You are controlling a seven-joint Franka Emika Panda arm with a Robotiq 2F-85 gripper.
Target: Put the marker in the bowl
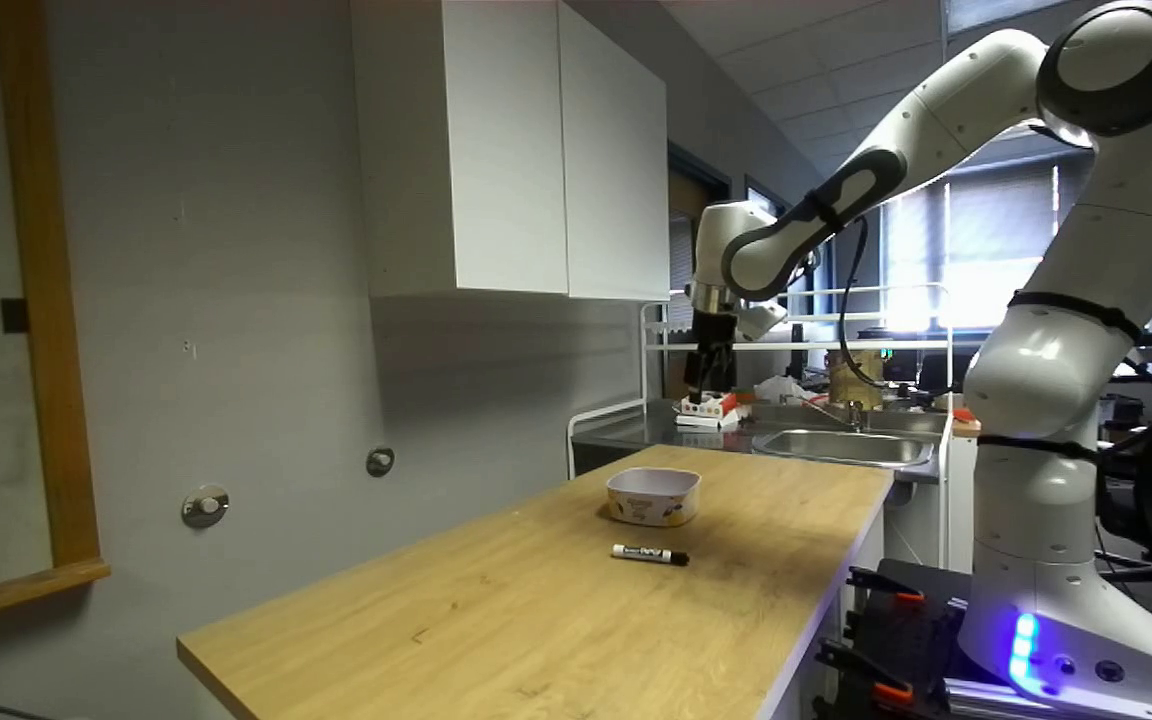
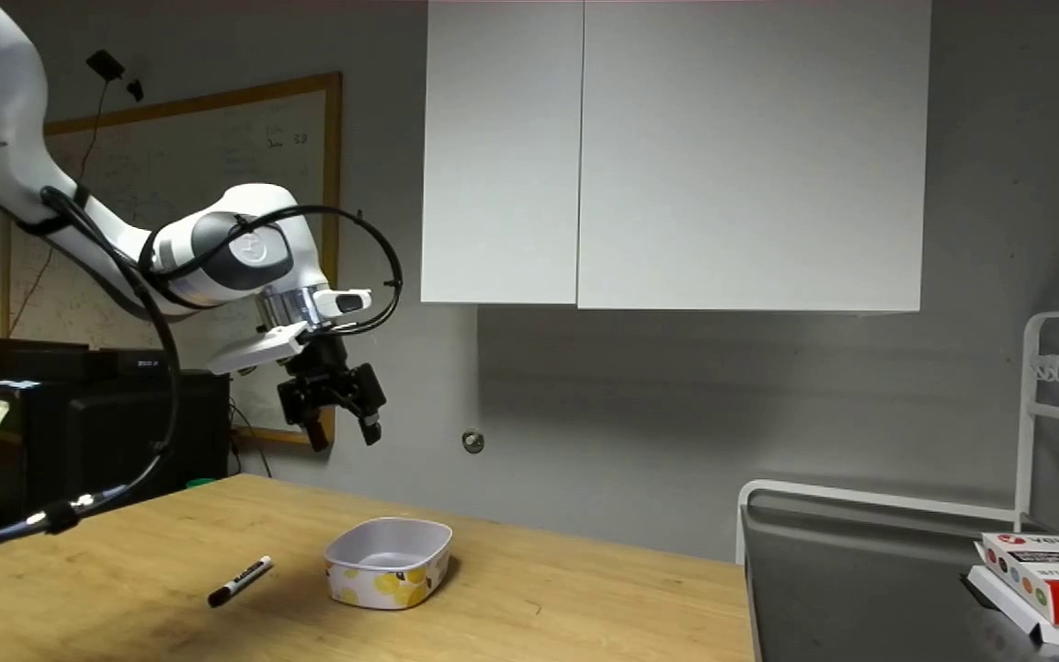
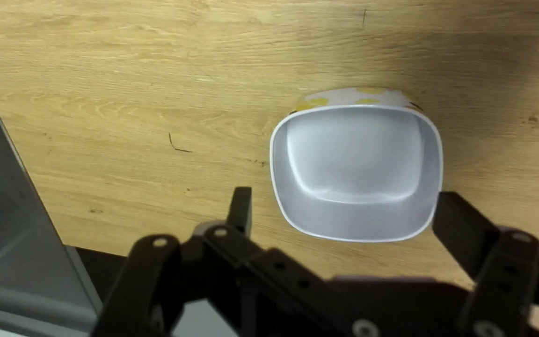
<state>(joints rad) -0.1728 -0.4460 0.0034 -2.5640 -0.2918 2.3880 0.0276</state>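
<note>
End effector (image 2: 345, 439) spread above counter (image 2: 603, 593), marker (image 2: 240, 582) near bowl (image 2: 388, 564), wall cabinet (image 2: 677, 156), boxes (image 2: 1049, 584) near sink (image 1: 841, 447)

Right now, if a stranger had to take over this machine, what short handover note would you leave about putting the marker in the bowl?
Gripper: open, holding nothing, raised above the wood-grain tabletop.
Black-capped white marker: lying on the tabletop beside the yellow-patterned bowl, not touching it.
Bowl: upright on the tabletop; the wrist view shows nothing inside.
Done: the marker has not been picked up or placed yet.
Left: grasp the marker, lift it over the bowl's rim and let go inside.
</note>
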